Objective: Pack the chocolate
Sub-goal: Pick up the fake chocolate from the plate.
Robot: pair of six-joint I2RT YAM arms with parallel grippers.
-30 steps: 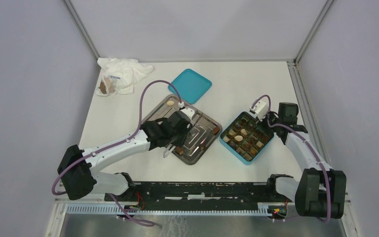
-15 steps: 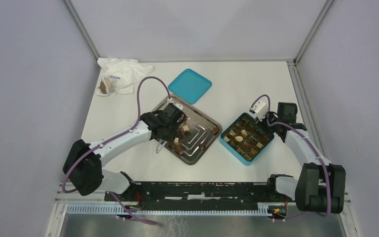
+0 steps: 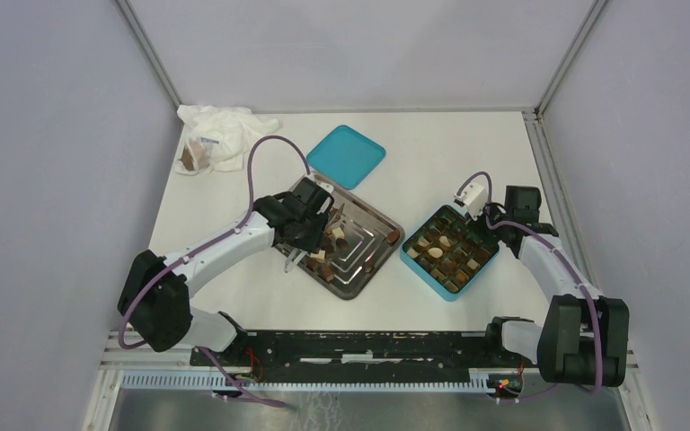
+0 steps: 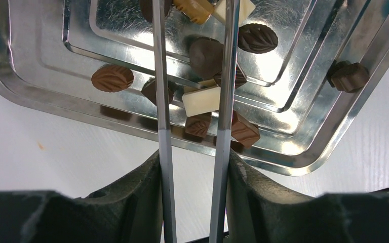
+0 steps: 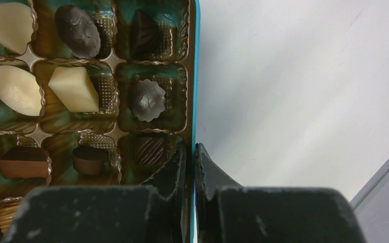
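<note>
left tool (image 4: 195,30) open over the steel tray (image 4: 40,96), long fingers straddling a cluster of loose chocolate (image 4: 206,55). cream-white block (image 4: 201,100) lies between them, nearer one finger, clear of the other. more pieces scattered across the tray. right tool (image 5: 191,157) pinched shut on the side wall of the teal box (image 5: 196,76); its compartments hold chocolate. box sits on the table (image 5: 294,91), right of the tray.

Bare worktop (image 3: 454,153) lies open at far right. Only a narrow gap separates the steel tray (image 3: 373,244) from the teal box (image 3: 425,276). The teal lid (image 3: 346,154) crowds the tray's far corner; chocolate pieces (image 4: 201,100) clutter its floor; a crumpled bag (image 3: 225,133) blocks the far-left corner.
</note>
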